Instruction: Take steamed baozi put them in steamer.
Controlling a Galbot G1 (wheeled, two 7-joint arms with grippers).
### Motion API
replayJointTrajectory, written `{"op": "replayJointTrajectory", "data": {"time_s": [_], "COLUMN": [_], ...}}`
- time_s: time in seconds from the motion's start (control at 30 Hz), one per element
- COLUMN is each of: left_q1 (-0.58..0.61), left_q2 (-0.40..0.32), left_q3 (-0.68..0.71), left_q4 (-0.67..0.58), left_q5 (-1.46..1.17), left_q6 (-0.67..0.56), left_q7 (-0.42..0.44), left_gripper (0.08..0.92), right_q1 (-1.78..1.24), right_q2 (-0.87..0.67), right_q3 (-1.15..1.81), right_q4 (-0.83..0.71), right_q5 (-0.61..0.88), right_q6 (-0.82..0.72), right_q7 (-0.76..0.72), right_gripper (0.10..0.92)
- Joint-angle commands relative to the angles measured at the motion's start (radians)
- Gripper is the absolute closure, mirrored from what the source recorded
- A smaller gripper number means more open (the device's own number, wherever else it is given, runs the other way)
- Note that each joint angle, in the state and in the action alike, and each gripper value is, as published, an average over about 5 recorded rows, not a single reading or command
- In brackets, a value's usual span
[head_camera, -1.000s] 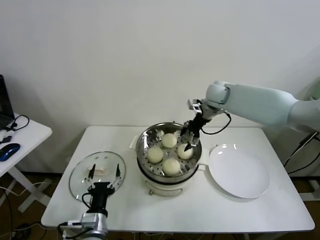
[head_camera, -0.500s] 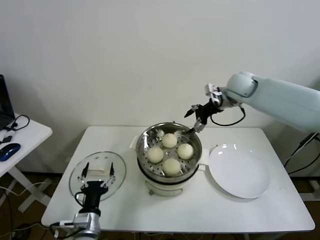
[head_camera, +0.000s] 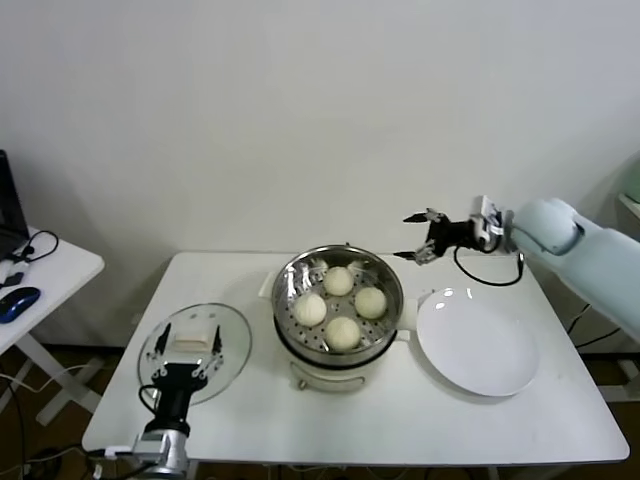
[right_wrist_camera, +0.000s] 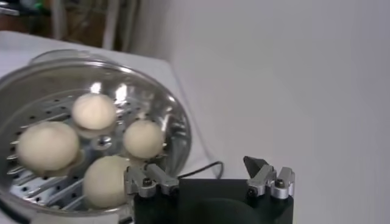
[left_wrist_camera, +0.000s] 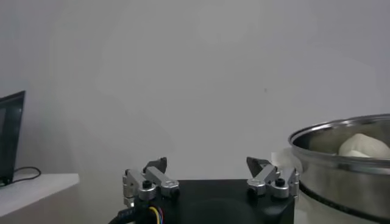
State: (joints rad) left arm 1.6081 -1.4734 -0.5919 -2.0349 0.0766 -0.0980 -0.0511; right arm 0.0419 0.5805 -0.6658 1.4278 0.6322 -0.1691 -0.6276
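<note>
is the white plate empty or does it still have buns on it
Empty. The plate beside the steamer shows only bare white surface, and all four buns sit in the steamer basket.

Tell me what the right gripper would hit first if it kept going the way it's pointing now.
Probably nothing nearby: the open right gripper points sideways toward the robot's left, above and behind the steamer, so its path looks free, though depth is uncertain.

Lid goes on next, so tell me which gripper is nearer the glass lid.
Left. The left gripper hangs open at the glass lid's near edge. The right gripper, open, is across the table beyond the steamer.
</note>
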Motion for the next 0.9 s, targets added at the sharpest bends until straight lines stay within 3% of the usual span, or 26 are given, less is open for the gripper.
{"op": "replayJointTrajectory", "data": {"time_s": [0.03, 0.27, 0.6, 0.9], "left_q1": [0.003, -0.01, -0.002, 0.016], "left_q2": [0.0, 0.005, 0.005, 0.009], "left_q3": [-0.028, -0.033, -0.03, -0.057], "left_q4": [-0.001, -0.018, -0.049, -0.042], "left_q5": [0.02, -0.043, -0.101, -0.129], "left_q6": [0.012, 0.051, 0.071, 0.052], "left_q7": [0.078, 0.051, 0.076, 0.088], "left_gripper": [0.177, 0.177, 0.177, 0.177], "right_q1": [-0.862, -1.195, -1.42, -1.624], "right_q2": [0.043, 0.305, 0.701, 0.746], "right_q3": [0.92, 1.271, 1.427, 1.413], "right_q4": [0.17, 0.291, 0.413, 0.478], "right_q5": [-0.175, -0.245, -0.31, -0.293], "right_q6": [0.066, 0.102, 0.217, 0.322], "right_q7": [0.29, 0.329, 0.36, 0.403], "right_gripper": [0.203, 0.203, 0.203, 0.203]}}
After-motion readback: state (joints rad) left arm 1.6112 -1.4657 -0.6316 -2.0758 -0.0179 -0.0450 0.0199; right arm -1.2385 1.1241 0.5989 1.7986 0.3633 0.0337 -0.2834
